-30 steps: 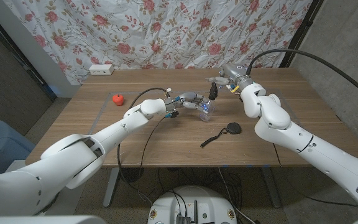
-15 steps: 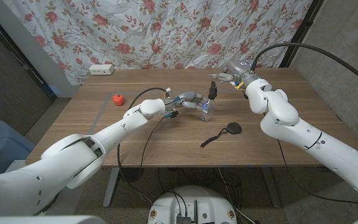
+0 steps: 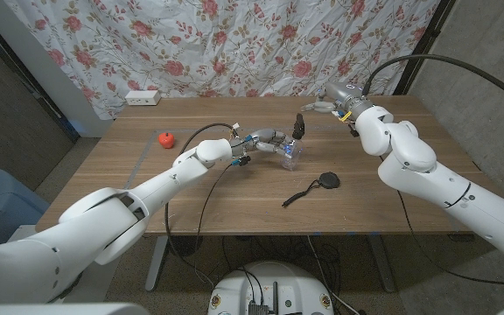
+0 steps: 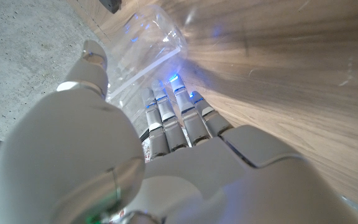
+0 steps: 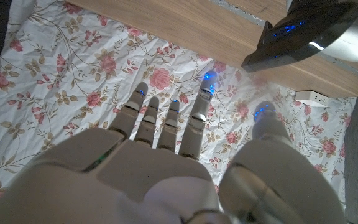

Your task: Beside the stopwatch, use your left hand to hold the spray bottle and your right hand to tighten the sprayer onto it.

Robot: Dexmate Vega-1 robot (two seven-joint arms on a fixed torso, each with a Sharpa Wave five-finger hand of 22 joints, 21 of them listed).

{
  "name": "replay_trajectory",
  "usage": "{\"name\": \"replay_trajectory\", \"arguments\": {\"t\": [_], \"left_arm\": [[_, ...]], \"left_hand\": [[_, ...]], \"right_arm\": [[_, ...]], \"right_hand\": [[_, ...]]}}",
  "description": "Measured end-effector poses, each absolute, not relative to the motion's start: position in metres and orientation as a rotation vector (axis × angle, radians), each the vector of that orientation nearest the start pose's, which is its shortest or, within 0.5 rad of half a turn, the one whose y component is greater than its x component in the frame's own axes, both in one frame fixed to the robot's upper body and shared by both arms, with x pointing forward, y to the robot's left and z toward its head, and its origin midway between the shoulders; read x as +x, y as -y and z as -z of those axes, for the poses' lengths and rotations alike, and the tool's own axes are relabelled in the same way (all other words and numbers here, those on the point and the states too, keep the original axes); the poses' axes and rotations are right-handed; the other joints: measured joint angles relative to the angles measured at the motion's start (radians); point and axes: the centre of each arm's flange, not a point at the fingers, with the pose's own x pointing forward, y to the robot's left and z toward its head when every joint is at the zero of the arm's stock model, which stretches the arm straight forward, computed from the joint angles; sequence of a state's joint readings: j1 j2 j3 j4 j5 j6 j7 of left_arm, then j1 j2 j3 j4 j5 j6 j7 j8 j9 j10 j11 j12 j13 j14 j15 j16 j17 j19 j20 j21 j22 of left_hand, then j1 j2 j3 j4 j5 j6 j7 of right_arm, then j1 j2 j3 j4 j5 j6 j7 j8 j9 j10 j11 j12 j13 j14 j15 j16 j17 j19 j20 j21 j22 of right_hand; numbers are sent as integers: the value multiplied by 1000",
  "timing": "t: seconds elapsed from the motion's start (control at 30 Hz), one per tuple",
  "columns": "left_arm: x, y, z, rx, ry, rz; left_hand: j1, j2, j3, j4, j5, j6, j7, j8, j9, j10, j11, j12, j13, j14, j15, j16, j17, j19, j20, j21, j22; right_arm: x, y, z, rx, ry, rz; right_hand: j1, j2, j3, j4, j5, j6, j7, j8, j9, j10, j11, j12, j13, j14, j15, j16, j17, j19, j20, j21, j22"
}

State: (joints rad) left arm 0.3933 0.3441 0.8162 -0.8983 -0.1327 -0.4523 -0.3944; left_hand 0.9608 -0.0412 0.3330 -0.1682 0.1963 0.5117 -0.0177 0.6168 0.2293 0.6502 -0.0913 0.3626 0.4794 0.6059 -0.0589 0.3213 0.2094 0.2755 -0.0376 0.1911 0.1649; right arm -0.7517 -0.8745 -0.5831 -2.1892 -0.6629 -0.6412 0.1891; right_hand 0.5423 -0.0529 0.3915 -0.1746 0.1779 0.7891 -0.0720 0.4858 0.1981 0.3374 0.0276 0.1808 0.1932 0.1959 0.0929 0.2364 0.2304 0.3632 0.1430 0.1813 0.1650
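Gripped by the left hand [image 3: 268, 140] at frame centre: clear plastic spray bottle [image 3: 291, 153] with black sprayer [image 3: 300, 126], just above the black round stopwatch [image 3: 327, 181]. Right hand [image 3: 319, 106] off it upper right, fingers spread, empty. Best to re-approach squarely, pinch the sprayer collar, twist while holding the bottle steady

A clear spray bottle [image 3: 291, 154] wears a black sprayer [image 3: 300, 126] on the brown wooden table [image 3: 191, 188]. The stopwatch [image 3: 327, 181] is black, the small round object [image 3: 166, 139] red. Behind hangs a white curtain [image 3: 234, 44] with pink roses.
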Motion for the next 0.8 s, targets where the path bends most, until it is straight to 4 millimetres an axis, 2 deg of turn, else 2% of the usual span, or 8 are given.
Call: {"name": "replay_trajectory", "arguments": {"t": [0.07,0.13,0.27,0.4,0.57,0.67,0.7,0.8], "left_arm": [[684,-94,-1,801,613,771],[684,-94,-2,800,613,771],[685,-94,-3,797,614,775],[685,-94,-5,798,614,778],[685,-95,-6,800,614,782],[685,-95,-7,803,613,785],[685,-95,-7,804,614,786],[685,-96,-8,807,614,788]], "left_hand": [[0,0,0,0,0,0,0,0,0,0,0,0,1,0,0,0,0,0,0,0,0],[0,0,0,0,0,0,0,0,0,0,0,-2,1,0,0,0,0,0,0,0,0],[0,0,0,0,0,0,0,0,0,0,0,-3,1,0,0,0,-2,0,0,0,0],[0,0,0,0,0,0,0,0,0,0,0,-4,1,0,0,-8,-5,0,0,0,0],[0,0,0,0,0,0,0,0,0,0,0,-4,1,3,3,-8,-5,0,0,0,0],[0,0,0,0,0,0,0,0,-2,0,0,-4,1,3,4,-8,-5,0,0,0,0],[0,0,0,0,0,0,0,0,-2,0,0,-4,1,3,4,-8,-5,0,0,0,0],[0,0,0,0,0,0,0,0,-3,0,0,-5,4,3,4,-8,-5,0,0,0,0]], "right_arm": [[515,203,-103,-1457,587,188],[515,204,-103,-1456,590,179],[513,206,-105,-1459,597,161],[512,207,-106,-1467,607,140],[512,209,-107,-1485,616,105],[513,211,-108,-1497,621,87],[513,210,-108,-1501,626,79],[514,212,-108,-1511,627,66]], "right_hand": [[18,-11,2,-2,0,-41,-8,-19,2,-21,3,0,0,-14,8,-5,0,-16,2,0,0],[25,-4,2,-2,0,-70,-16,-31,5,-36,5,0,0,-21,15,-5,0,-30,6,-1,0],[38,-15,7,3,0,-127,-38,-54,7,-72,3,0,5,-43,21,-13,5,-58,9,-4,0],[62,-10,8,4,0,-184,-75,-76,9,-127,0,-4,5,-72,25,-20,9,-75,18,-4,0],[94,-3,19,1,0,-243,-134,-97,14,-183,-10,-4,5,-103,25,-26,13,-78,14,-4,0],[107,2,20,0,0,-269,-144,-109,14,-203,-11,-4,5,-118,33,-26,14,-82,11,-4,0],[116,-7,22,-2,0,-279,-144,-112,14,-209,-12,-4,5,-121,29,-29,14,-82,11,-4,0],[131,-1,22,-2,0,-303,-147,-120,12,-233,-14,-4,5,-138,34,-30,14,-94,23,-4,0]]}}
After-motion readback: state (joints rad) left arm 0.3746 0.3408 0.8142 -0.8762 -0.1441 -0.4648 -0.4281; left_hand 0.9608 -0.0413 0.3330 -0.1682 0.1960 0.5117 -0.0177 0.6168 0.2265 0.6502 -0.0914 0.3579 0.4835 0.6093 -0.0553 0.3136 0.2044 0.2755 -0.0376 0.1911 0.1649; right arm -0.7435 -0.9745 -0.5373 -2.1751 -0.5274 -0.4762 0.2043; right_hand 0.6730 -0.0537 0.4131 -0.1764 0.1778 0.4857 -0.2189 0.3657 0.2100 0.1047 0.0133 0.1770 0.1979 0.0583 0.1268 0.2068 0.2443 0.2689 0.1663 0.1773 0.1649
